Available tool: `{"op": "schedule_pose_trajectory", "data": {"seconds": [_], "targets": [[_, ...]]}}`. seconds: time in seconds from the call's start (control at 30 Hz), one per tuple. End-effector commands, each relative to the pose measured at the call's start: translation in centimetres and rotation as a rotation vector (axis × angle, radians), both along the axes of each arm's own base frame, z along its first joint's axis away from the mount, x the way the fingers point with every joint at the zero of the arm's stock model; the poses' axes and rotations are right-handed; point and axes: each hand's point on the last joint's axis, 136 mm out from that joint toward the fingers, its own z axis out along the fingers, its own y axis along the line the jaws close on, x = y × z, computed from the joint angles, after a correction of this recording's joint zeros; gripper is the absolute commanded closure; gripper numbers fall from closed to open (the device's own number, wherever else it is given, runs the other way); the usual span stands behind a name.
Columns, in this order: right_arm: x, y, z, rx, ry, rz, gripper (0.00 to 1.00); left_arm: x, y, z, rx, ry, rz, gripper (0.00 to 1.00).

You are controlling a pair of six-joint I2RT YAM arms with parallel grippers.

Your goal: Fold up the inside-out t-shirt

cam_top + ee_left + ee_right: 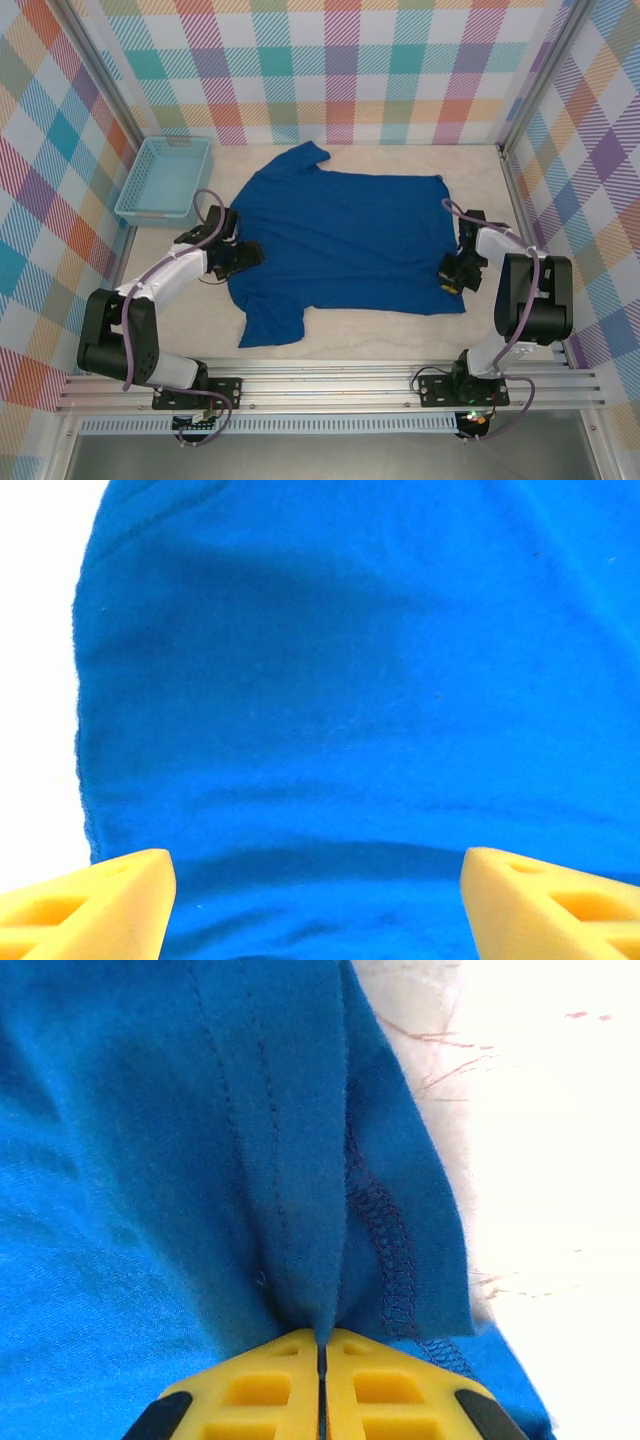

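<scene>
Right jaws pinch the t-shirt [150, 1210] hem low; left jaws gape.

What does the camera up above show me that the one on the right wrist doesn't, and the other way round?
From above: the whole blue t-shirt spread out on the table, a light blue basket at the far left, and the left gripper at the shirt's left side.
From the right wrist: a close look at the right gripper, its yellow fingers shut on a pinched ridge of cloth, with a stitched seam beside it.
Shared: the blue shirt, the pale table, and that grip at the shirt's right edge.
</scene>
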Motion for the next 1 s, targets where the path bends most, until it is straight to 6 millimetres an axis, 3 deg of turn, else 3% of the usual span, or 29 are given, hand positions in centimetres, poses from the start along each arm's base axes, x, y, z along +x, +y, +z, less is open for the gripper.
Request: {"op": "schedule_pose_trajectory", "data": {"seconds": [0.0,0.2,0.37,0.53,0.97], "targets": [[-0.8,-0.8,0.7,-0.053,0.016,-0.005,0.89,-1.5,-0.2,-2.7,0.013,0.076,-0.016,0.25],[-1.0,-1.2,0.9,-0.073,0.028,-0.001,0.88,-2.3,-0.2,-5.2,0.013,0.131,-0.009,0.25],[-1.3,-1.6,0.7,-0.091,0.047,0.004,0.95,-3.0,0.0,-6.6,0.024,0.167,-0.004,0.25],[-1.5,-2.3,0.9,-0.123,0.06,0.004,1.0,-3.3,0.3,-7.1,0.034,0.172,0.0,0.25],[-1.1,-4.7,2.8,-0.222,0.05,-0.021,1.0,-3.7,0.8,-7.5,0.06,0.174,0.001,0.25]]}}
